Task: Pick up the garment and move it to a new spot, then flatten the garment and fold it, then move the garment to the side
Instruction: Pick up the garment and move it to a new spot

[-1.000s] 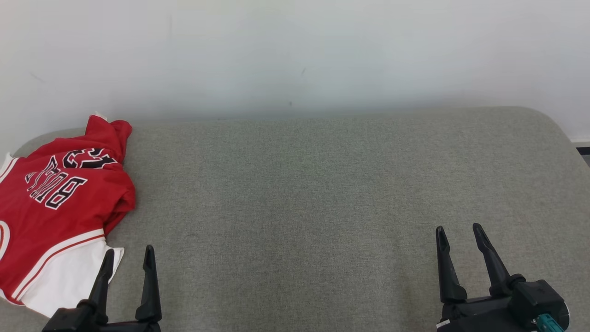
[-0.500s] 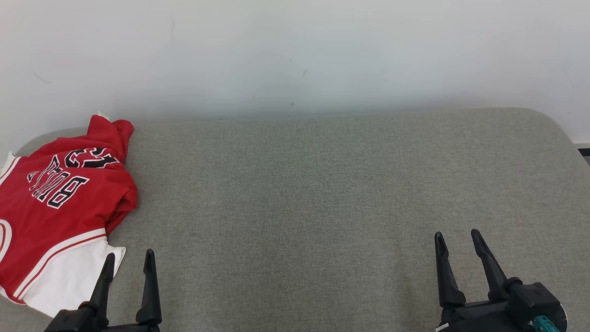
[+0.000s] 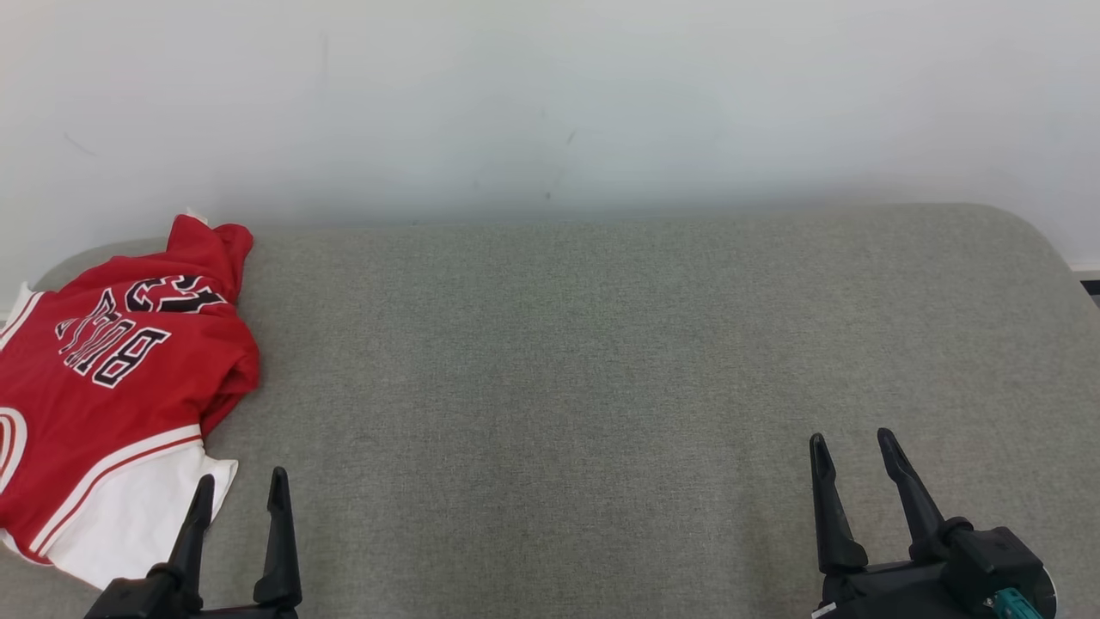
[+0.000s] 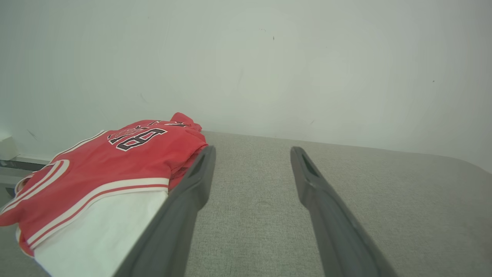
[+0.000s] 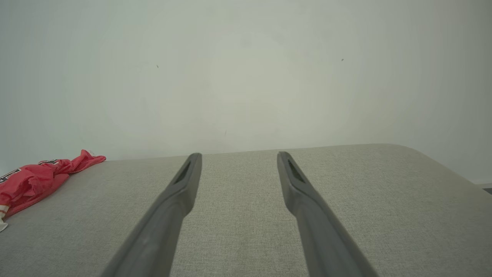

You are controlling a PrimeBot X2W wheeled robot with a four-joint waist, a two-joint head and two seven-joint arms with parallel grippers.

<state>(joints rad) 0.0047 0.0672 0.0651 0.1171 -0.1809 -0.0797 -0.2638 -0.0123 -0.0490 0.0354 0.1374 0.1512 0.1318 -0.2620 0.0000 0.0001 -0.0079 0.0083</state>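
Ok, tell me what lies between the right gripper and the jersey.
Bare grey cushion, seen in the head view, stretches from the right gripper to the jersey; the left gripper sits just by the jersey's white hem.

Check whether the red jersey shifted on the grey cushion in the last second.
No. The red jersey keeps its place at the left back corner of the grey cushion; wall marks slid right in the head view with it, so the camera moved.
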